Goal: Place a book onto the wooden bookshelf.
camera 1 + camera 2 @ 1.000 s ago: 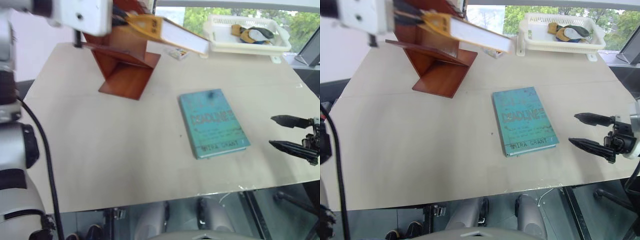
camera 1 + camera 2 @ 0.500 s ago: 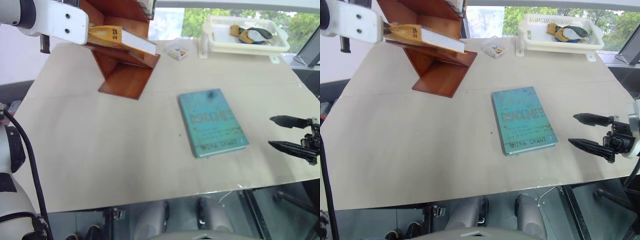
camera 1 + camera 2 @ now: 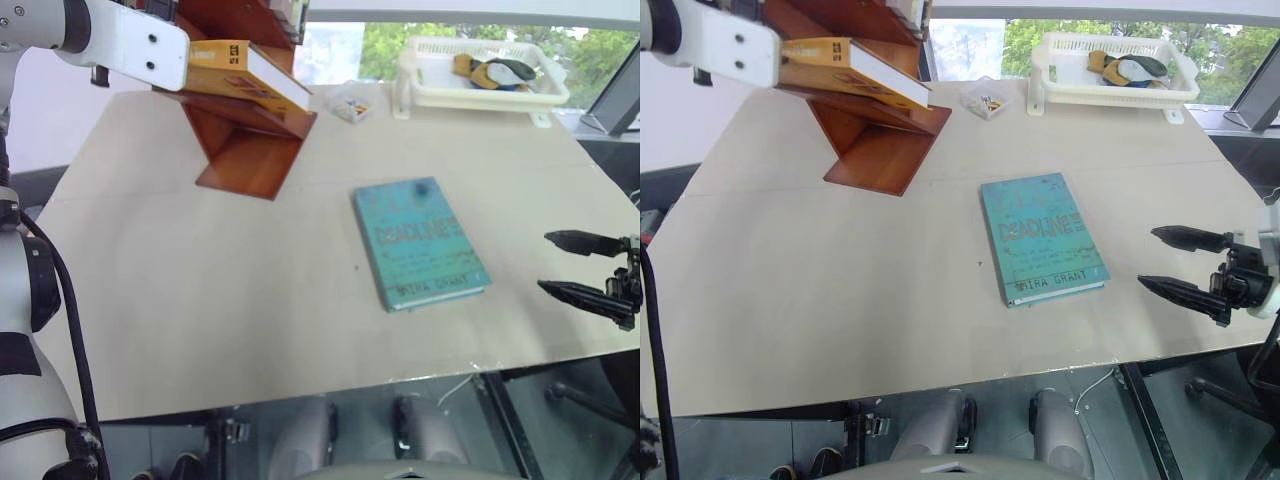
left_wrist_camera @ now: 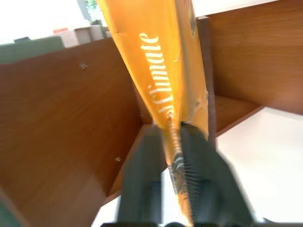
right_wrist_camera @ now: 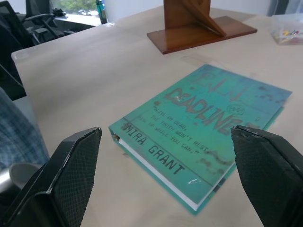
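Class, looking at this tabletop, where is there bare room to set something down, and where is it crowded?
Bare table runs from the wooden bookshelf base to the near edge, left of the teal book. The far side is crowded: shelf, small clear box, white basket.

Teal book (image 5: 203, 127) lies flat on the table (image 5: 85, 80) (wooden bookshelf (image 5: 199, 23) beyond)

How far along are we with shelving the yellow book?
Done: the book lies on a slanted board of the wooden bookshelf. In hand: the left gripper is at its spine, fingers either side. Left: pull that gripper clear. The right gripper hangs open beside the teal book.
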`<state>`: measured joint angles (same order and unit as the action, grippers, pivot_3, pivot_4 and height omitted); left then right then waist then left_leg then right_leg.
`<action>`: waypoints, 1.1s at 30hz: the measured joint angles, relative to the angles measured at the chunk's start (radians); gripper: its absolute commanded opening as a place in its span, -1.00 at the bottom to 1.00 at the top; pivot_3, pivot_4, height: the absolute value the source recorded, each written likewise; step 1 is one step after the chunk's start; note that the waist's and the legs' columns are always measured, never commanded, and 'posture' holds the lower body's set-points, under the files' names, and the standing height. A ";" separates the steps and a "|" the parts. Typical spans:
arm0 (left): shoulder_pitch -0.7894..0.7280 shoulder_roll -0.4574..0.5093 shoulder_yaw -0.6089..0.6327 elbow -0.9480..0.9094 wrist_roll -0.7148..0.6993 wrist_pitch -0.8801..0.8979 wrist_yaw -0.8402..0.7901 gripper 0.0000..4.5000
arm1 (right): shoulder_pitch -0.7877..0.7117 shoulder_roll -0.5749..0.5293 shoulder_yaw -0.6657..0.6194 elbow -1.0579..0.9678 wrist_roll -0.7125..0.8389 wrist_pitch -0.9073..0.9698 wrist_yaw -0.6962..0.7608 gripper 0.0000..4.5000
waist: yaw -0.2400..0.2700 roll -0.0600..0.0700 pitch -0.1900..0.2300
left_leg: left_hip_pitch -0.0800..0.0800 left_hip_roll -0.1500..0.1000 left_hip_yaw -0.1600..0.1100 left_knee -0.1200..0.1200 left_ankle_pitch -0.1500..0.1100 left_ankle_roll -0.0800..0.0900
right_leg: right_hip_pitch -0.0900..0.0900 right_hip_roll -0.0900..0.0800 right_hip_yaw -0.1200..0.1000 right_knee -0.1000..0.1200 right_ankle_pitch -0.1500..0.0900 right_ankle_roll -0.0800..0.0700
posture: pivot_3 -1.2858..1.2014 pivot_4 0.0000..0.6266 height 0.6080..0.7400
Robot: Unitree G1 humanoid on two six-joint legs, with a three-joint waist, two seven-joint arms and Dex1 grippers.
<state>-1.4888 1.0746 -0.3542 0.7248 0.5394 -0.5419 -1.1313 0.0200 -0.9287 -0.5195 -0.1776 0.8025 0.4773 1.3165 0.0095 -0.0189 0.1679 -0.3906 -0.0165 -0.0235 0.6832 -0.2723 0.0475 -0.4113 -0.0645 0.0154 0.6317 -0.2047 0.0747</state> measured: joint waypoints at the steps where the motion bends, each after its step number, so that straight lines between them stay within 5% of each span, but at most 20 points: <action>1: -0.006 -0.001 -0.001 0.002 0.009 -0.005 0.013 0.21 | 0.002 0.000 0.000 -0.001 0.000 0.000 -0.001 1.00 | -0.001 0.000 0.000 | 0.000 0.001 0.000 0.000 0.000 0.000 | 0.000 0.000 0.000 0.000 0.000 0.000 | 0.03 -0.52 1.00; 2: -0.010 -0.001 -0.002 0.004 0.013 -0.007 0.024 0.42 | 0.003 0.002 0.000 -0.001 0.000 0.000 -0.002 1.00 | -0.002 0.000 0.000 | 0.000 0.001 0.001 0.000 0.000 0.000 | 0.000 0.001 0.001 0.000 0.000 0.000 | 0.03 -0.52 1.00; 33: 0.184 0.044 0.047 -0.156 -0.050 0.122 -0.109 0.42 | 0.000 0.006 -0.004 0.003 -0.004 -0.006 -0.003 1.00 | -0.016 -0.001 0.000 | 0.006 0.003 0.013 -0.002 0.000 0.000 | 0.000 0.002 0.011 0.003 0.002 -0.003 | 0.03 -0.52 1.00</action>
<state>-1.3052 1.1189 -0.3070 0.5688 0.4897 -0.4200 -1.2402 0.0202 -0.9230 -0.5240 -0.1743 0.7981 0.4715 1.3133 -0.0062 -0.0196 0.1678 -0.3844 -0.0135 -0.0109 0.6812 -0.2725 0.0477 -0.4115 -0.0625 0.0260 0.6347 -0.2030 0.0719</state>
